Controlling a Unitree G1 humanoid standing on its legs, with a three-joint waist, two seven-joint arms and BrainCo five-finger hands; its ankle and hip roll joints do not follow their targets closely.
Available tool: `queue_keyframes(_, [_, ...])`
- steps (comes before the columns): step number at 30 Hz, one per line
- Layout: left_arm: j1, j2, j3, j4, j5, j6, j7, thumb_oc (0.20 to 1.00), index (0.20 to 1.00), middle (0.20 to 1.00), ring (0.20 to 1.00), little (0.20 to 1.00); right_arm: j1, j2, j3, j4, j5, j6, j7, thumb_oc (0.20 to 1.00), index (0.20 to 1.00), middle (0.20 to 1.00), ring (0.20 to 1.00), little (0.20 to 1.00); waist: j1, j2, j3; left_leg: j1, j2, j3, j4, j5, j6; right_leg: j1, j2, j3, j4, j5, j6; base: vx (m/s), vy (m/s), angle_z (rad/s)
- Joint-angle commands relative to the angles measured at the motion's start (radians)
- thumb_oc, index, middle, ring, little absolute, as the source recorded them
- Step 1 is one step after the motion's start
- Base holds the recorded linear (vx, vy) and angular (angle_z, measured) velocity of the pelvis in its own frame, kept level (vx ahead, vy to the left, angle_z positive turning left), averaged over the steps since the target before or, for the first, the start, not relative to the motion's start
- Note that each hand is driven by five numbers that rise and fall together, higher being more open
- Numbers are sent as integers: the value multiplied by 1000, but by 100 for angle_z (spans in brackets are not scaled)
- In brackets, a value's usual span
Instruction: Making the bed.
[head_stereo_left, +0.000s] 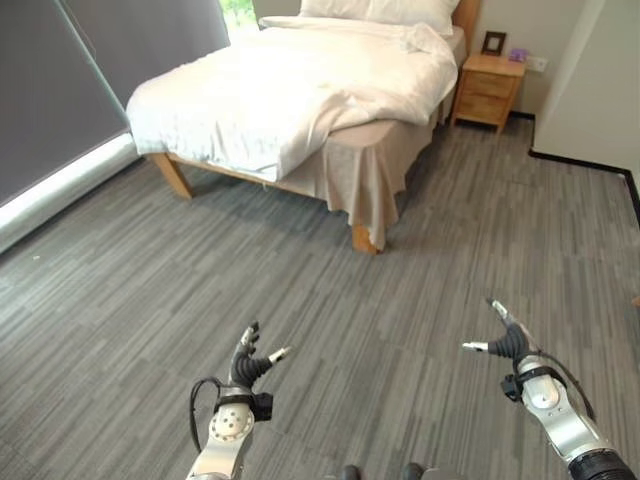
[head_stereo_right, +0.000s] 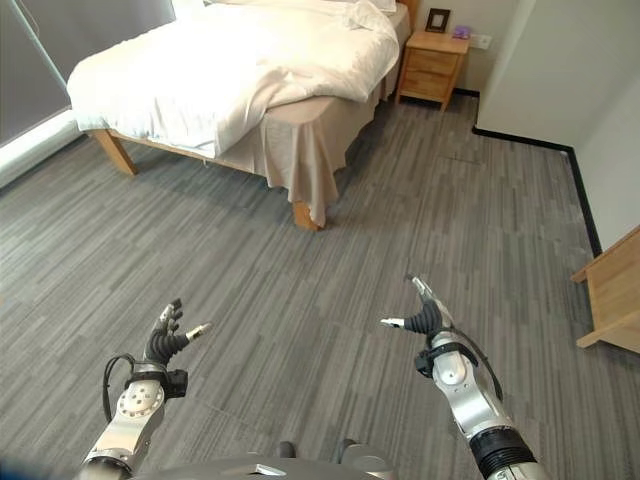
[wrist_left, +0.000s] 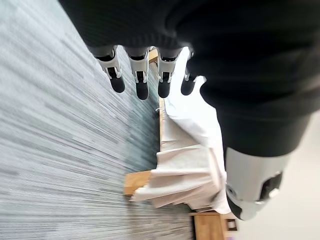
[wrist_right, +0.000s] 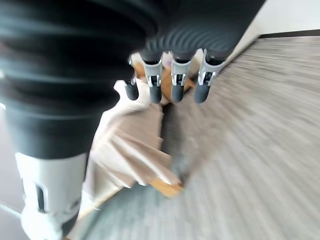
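A wooden bed (head_stereo_left: 360, 237) stands across the room, well ahead of me. A rumpled white duvet (head_stereo_left: 290, 85) lies crooked over it and hangs off the near left side, leaving the beige sheet (head_stereo_left: 365, 160) bare at the near corner. White pillows (head_stereo_left: 385, 10) rest at the head. My left hand (head_stereo_left: 248, 365) and right hand (head_stereo_left: 508, 342) hover well above the grey floor, far from the bed, fingers relaxed and holding nothing. In the wrist views the fingers (wrist_left: 140, 75) and fingers (wrist_right: 175, 82) point toward the bed corner (wrist_left: 137, 182).
A wooden nightstand (head_stereo_left: 488, 88) with a small picture frame (head_stereo_left: 493, 42) stands right of the bed head. Grey blinds (head_stereo_left: 60, 90) cover the left wall. A white wall corner (head_stereo_left: 590, 90) juts in at right. Light wooden furniture (head_stereo_right: 612, 295) sits at far right.
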Motion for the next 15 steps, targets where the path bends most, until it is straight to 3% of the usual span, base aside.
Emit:
queue_keyframes(1, [21, 7, 48, -115, -67, -65, 5, 1000, 1000, 1000, 1000, 1000, -15, 43, -20, -51, 129, -53, -6, 1000, 1000, 1000, 1000, 1000, 10, -59, -19, 35, 117, -29, -35, -35, -124, 11, -147, 26, -103, 40, 144, 2, 58, -11])
queue_keyframes(6, [30, 9, 56, -155, -73, -60, -17, 1000, 1000, 1000, 1000, 1000, 15, 76, -49, -44, 181, -59, -1, 1000, 1000, 1000, 1000, 1000, 25, -80, -9, 42, 107, -31, -35, -45, -110, 4, -152, 33, -82, 31, 153, 9, 60, -6])
queue_keyframes(9, [16, 41, 46, -182, -66, -48, -24, 1000, 1000, 1000, 1000, 1000, 22, 87, -57, -22, 176, -51, -8, 1000, 1000, 1000, 1000, 1000, 34, -89, 41, 32, 98, -39, -23, -55, -82, -113, -162, 54, 147, 7, 179, -96, 109, -4])
queue_keyframes(11, [-3, 63, 37, -195, -35, -45, -15, 1000, 1000, 1000, 1000, 1000, 20, 89, -64, -28, 165, -46, -11, 1000, 1000, 1000, 1000, 1000, 30, -80, 101, 47, 93, -44, -16, -64, -64, -230, -167, 64, 366, 80, 230, -26, 159, -8])
queue_keyframes(15, [-16, 78, 36, -197, -23, -41, -22, 1000, 1000, 1000, 1000, 1000, 28, 97, -68, -27, 168, -50, -14, 1000, 1000, 1000, 1000, 1000, 28, -91, 118, 61, 97, -50, -26, -82, -69, -285, -160, 13, 329, 52, 206, 160, -10, -2])
